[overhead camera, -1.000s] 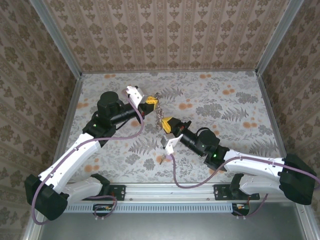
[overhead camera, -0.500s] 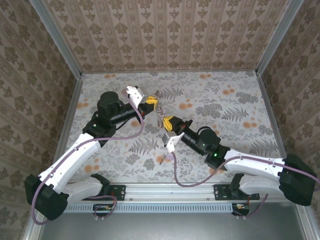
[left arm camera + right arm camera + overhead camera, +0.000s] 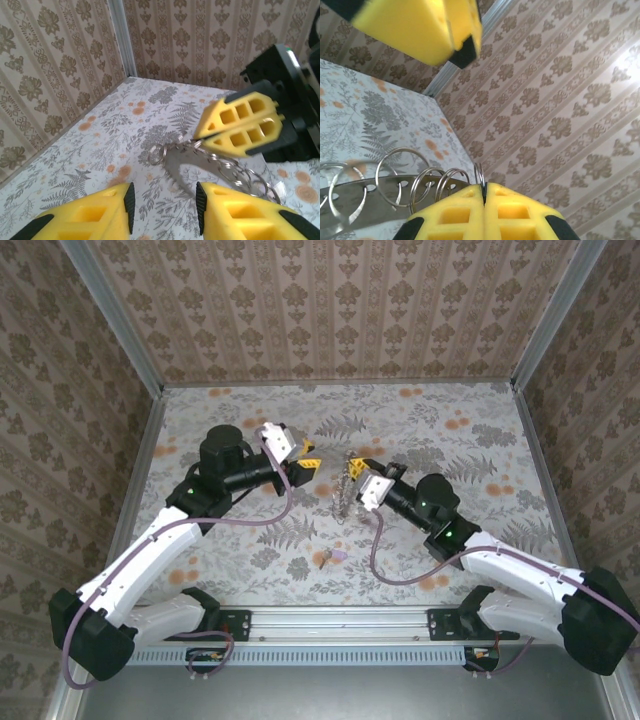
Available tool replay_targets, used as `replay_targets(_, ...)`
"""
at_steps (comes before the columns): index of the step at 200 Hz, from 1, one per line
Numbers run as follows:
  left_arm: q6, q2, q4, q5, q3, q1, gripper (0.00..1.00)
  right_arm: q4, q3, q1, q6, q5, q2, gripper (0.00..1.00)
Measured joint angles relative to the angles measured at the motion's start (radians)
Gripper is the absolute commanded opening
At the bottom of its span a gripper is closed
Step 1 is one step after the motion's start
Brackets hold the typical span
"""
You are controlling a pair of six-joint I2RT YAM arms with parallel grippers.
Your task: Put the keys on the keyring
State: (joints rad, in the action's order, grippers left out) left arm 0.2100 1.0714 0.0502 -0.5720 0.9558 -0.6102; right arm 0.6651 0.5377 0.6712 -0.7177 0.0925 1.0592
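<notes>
- The right gripper [image 3: 241,122] was clamped on the keyring [image 3: 186,159], a chain of silver rings held above the table [image 3: 480,430].
- The left gripper [image 3: 164,205] stood open, empty, just beside the rings.
- The keys [image 3: 331,557] lay on the table, apart from both.

Top view: high above and behind the arm bases, looking down and forward over the whole surface [image 3: 480,430] to the far wall; distant.
Left wrist view: close behind the left tool [image 3: 162,215], low over the surface, facing right towards the far right corner.
Right wrist view: very close behind the right tool [image 3: 484,197], facing left and tilted up at the walls.
Shared: all three views take in the keyring [image 3: 345,485]; each wrist view also catches the opposite tool.
</notes>
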Motion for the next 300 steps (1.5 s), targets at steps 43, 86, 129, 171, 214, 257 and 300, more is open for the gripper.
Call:
replay_targets(43, 0.127, 0.005, 0.06, -0.091, 0.0, 0.005, 0.39, -0.026, 0.008, -0.08, 0.108, 0.136, 0.012, 0.0)
replay_targets(86, 0.312, 0.072, 0.088, -0.174, 0.0, 0.005, 0.39, -0.018, 0.033, -0.173, 0.208, 0.349, 0.07, 0.0)
replay_targets(129, 0.486, 0.156, 0.101, -0.208, 0.042, 0.004, 0.37, 0.024, 0.064, -0.212, 0.303, 0.529, 0.156, 0.0)
replay_targets(171, 0.555, 0.203, 0.093, -0.225, 0.065, 0.002, 0.35, 0.058, 0.104, -0.213, 0.353, 0.627, 0.198, 0.0)
replay_targets(214, 0.562, 0.208, 0.072, -0.217, 0.065, -0.004, 0.32, 0.066, 0.124, -0.219, 0.36, 0.674, 0.219, 0.0)
replay_targets(257, 0.557, 0.208, 0.051, -0.213, 0.065, -0.004, 0.29, 0.066, 0.149, -0.224, 0.36, 0.699, 0.232, 0.0)
replay_targets(300, 0.555, 0.203, 0.057, -0.194, 0.065, -0.005, 0.31, 0.066, 0.15, -0.224, 0.358, 0.697, 0.232, 0.0)
